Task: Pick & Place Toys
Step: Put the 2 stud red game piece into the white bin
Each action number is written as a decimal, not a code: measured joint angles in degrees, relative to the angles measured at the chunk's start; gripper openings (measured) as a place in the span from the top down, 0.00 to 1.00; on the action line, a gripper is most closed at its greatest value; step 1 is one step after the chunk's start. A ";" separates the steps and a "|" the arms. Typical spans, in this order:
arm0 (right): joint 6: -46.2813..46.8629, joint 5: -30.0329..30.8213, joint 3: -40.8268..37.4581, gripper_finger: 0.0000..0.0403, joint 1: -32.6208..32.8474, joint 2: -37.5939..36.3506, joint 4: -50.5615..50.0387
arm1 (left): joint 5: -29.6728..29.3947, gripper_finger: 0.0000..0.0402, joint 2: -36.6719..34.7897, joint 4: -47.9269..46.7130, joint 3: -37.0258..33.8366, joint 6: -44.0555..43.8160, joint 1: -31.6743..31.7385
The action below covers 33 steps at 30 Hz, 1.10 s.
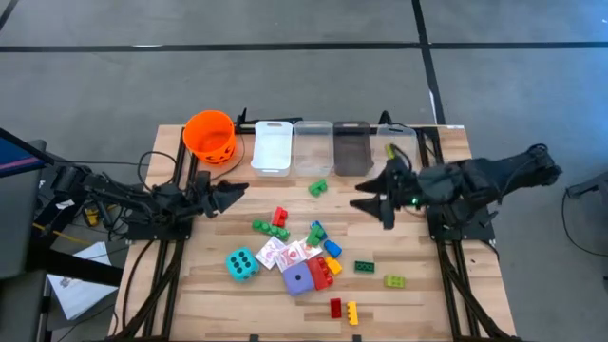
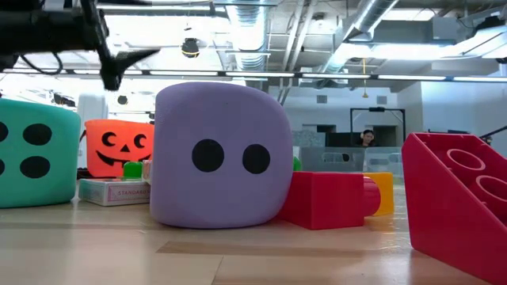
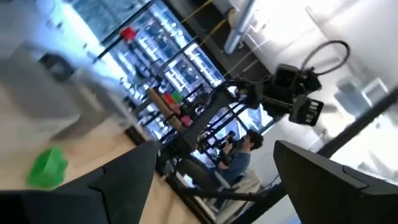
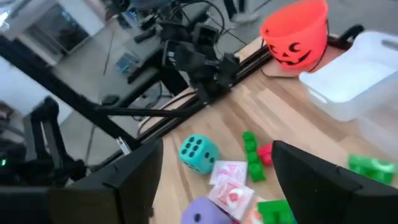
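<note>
The toys lie in a loose heap at the table's middle: a teal die point(image 1: 241, 263), a purple die point(image 1: 298, 279), red-and-white cards point(image 1: 285, 253), and red, green, yellow and blue bricks. One green brick point(image 1: 317, 188) lies apart, near the bins. My left gripper point(image 1: 233, 195) is open and empty, raised over the table's left part, left of the heap. My right gripper point(image 1: 366, 201) is open and empty, raised to the right of the heap. The right wrist view shows the teal die point(image 4: 198, 152) and the cards point(image 4: 230, 186) beyond the open fingers.
An orange pumpkin bucket point(image 1: 210, 136) stands at the far left. A row of clear bins point(image 1: 313, 145) stands along the far edge beside it. A red and a yellow brick point(image 1: 344, 310) lie near the front edge. A person sits in the room beyond the table point(image 2: 366, 138).
</note>
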 joint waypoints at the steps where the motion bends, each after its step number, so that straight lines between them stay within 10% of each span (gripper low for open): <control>1: 1.41 1.63 0.00 0.28 1.40 0.74 -0.13 | 0.55 0.21 0.17 -0.71 1.25 2.43 -0.02; 21: 1.74 3.93 0.04 0.28 10.94 -0.81 -3.93 | 5.62 0.21 21.53 -51.60 41.12 22.00 -5.95; 33: 2.09 3.27 0.04 0.28 15.29 -1.46 -12.41 | 1.55 0.21 31.33 -54.27 49.79 17.00 -7.82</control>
